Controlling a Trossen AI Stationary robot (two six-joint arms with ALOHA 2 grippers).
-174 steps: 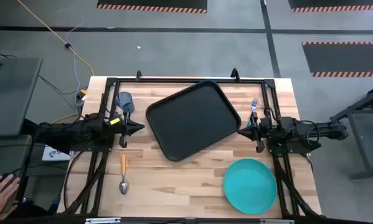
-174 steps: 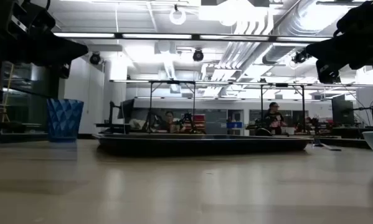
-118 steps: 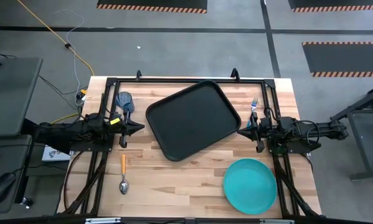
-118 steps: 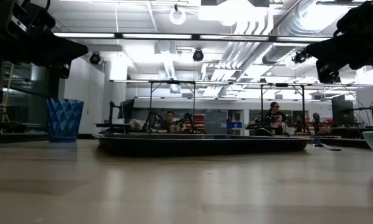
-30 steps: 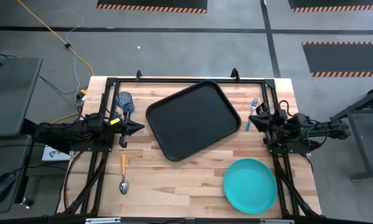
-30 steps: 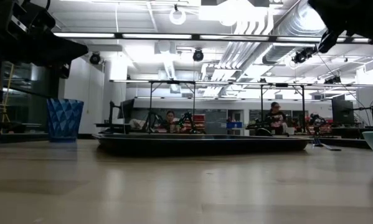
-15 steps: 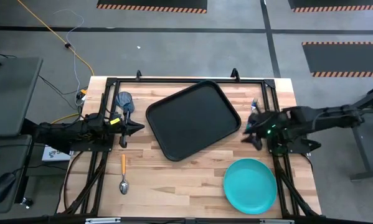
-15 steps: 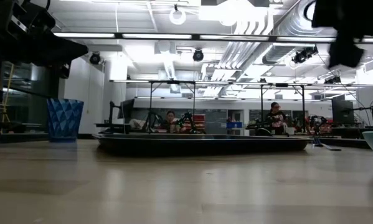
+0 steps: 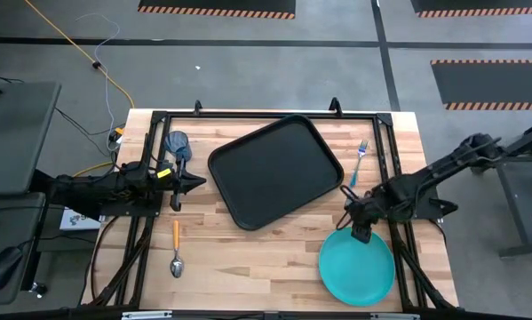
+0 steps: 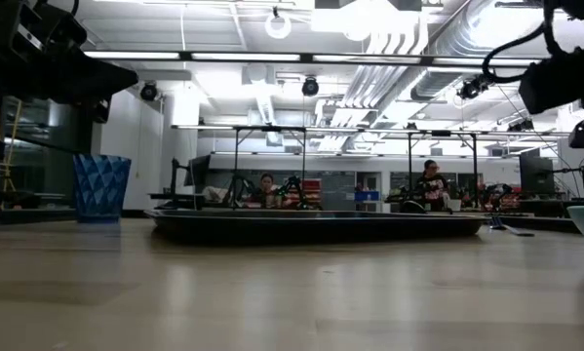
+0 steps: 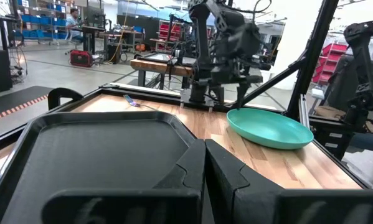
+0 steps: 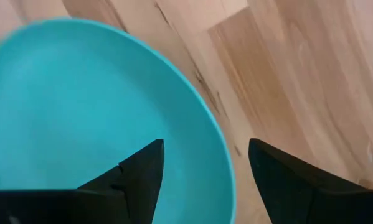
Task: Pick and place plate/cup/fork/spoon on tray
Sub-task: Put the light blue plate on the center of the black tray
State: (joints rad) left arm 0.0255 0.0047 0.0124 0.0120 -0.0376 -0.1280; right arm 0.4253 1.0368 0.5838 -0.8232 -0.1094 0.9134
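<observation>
The teal plate (image 9: 356, 265) lies flat near the table's front right corner. My right gripper (image 9: 355, 226) hangs open over its far-left rim and points down. In the right wrist view one finger (image 12: 142, 177) stands over the plate's inside (image 12: 80, 112) and the other finger (image 12: 279, 180) over the bare wood outside the rim. The black tray (image 9: 274, 169) lies mid-table. The dark blue cup (image 9: 178, 142) stands at the far left, the fork (image 9: 358, 160) right of the tray, the spoon (image 9: 176, 249) near left. My left gripper (image 9: 200, 184) waits shut at the tray's left edge.
A black frame (image 9: 248, 114) runs along the table's far edge and down both sides. Bare wood (image 9: 266, 258) lies between the spoon and the plate. In the low view the cup (image 10: 101, 188) and the tray (image 10: 321, 224) show, with people at benches in the room beyond.
My right gripper has left its place beside the fork and swung toward the table's near edge, to the plate's far-left rim. It has tipped from level to pointing down and has opened. Nothing on the table has moved.
</observation>
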